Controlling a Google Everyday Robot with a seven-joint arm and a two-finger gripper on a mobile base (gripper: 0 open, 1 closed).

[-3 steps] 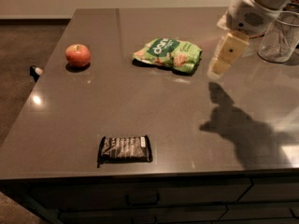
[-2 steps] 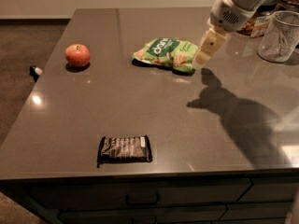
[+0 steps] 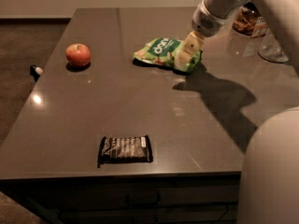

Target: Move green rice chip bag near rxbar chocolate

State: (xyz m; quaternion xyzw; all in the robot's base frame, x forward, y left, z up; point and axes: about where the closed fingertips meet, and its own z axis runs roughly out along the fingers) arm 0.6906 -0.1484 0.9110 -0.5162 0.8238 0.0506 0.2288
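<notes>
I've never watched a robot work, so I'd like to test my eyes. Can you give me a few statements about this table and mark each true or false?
1. The gripper is at the right end of the green rice chip bag. True.
2. The rxbar chocolate lies right next to the bag. False: it lies flat near the front edge of the table, well apart from the bag.
3. A red apple sits toward the picture's left of the bag. True.
4. The apple touches the bag. False: bare tabletop separates them.
</notes>
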